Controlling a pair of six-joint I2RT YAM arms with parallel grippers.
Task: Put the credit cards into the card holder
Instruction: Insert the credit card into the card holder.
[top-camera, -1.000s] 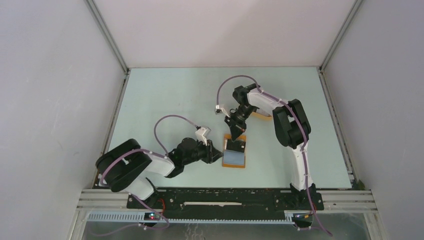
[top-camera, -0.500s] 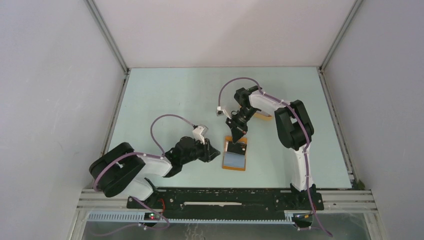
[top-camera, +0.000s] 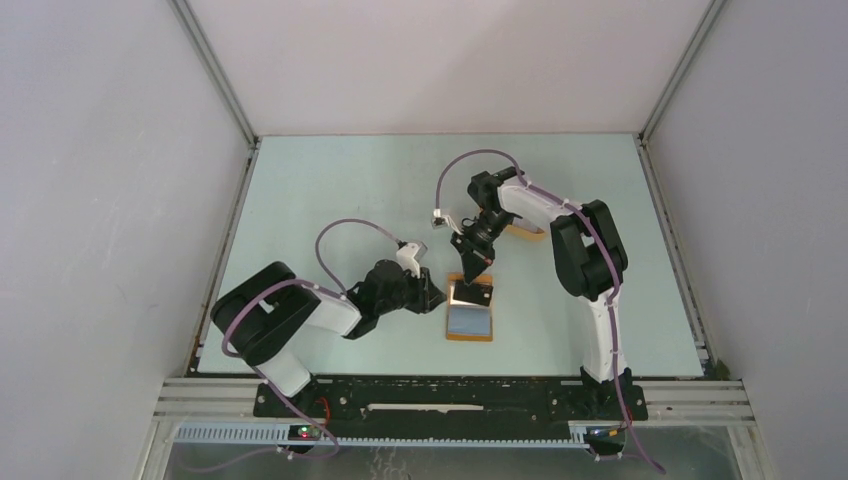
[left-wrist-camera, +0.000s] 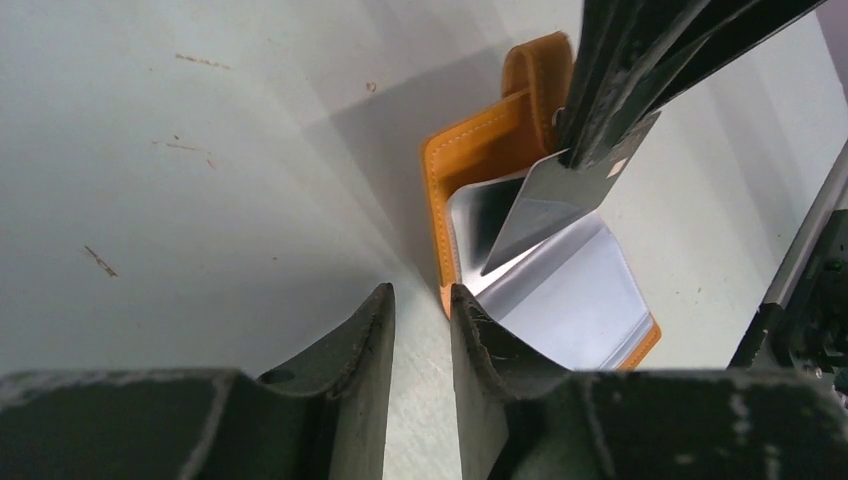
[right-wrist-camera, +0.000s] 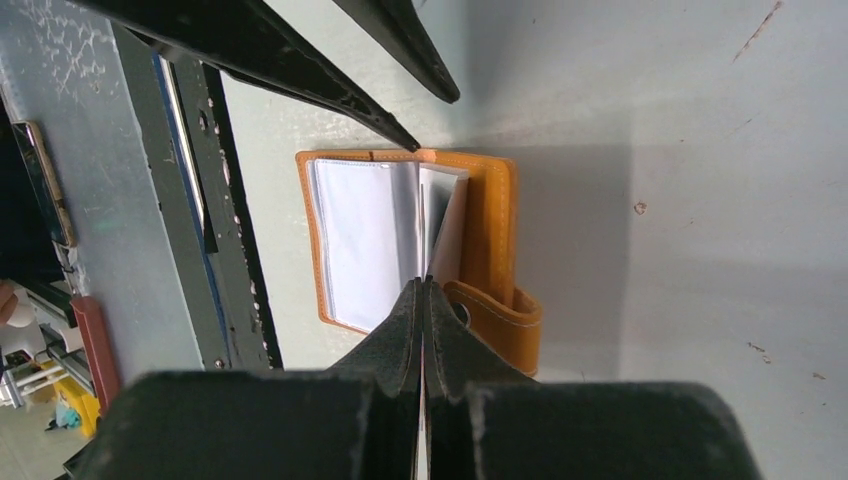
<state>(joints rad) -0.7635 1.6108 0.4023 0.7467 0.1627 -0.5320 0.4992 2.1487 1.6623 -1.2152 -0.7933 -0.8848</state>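
Note:
The orange-brown card holder (top-camera: 468, 334) lies open on the table, its clear sleeves facing up. It also shows in the left wrist view (left-wrist-camera: 470, 150) and in the right wrist view (right-wrist-camera: 494, 235). My right gripper (top-camera: 470, 266) (right-wrist-camera: 422, 282) is shut on a grey credit card (left-wrist-camera: 560, 195) (right-wrist-camera: 447, 228). It holds the card tilted, with the lower corner just above the holder's sleeves. My left gripper (top-camera: 433, 297) (left-wrist-camera: 420, 292) is low on the table at the holder's left edge. Its jaws stand a narrow gap apart with nothing between them, and one fingertip (left-wrist-camera: 462, 300) touches the holder's rim.
An orange rimmed tray (top-camera: 527, 231) sits behind the right arm, partly hidden by it. The holder's closing tab (right-wrist-camera: 505, 322) points toward the right gripper. The black rail at the table's near edge (top-camera: 450, 395) lies on the near side of the holder.
My left arm has swung in, bringing its gripper against the holder's left edge. My right gripper has barely moved and still holds the card over the holder.

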